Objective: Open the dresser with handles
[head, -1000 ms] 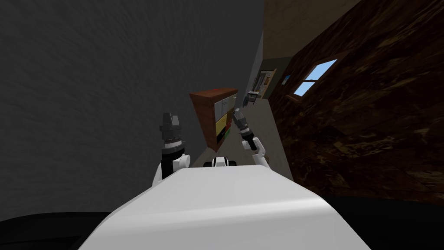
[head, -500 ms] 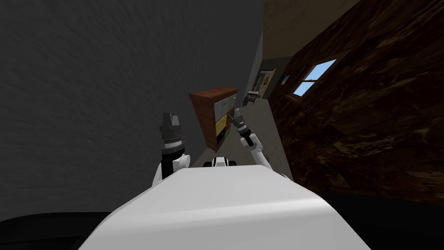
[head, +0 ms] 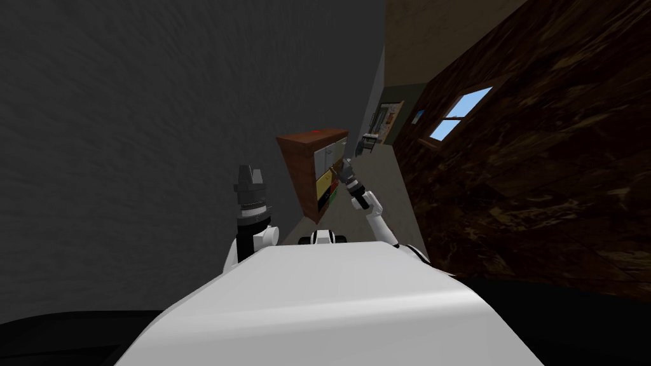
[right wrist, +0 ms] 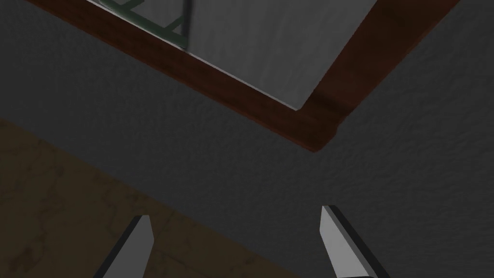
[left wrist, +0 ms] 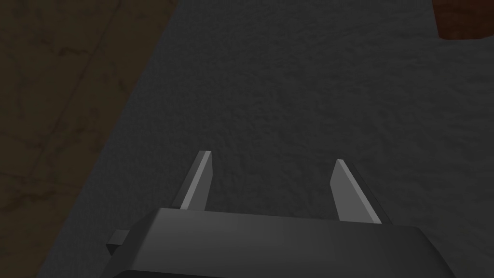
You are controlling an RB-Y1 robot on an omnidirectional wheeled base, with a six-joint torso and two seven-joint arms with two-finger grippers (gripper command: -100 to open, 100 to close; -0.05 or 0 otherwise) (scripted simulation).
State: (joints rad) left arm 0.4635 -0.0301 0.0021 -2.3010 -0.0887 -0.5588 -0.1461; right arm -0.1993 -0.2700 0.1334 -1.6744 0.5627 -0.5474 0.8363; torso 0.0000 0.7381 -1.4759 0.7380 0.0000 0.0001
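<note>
Both jaws apart; dresser (right wrist: 241, 99) wholly in view

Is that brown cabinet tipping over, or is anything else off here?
Nothing stands out. The dresser slants only as the grey wall does: the head camera is rolled. The right tool, near its front, and the left tool are open.
</note>
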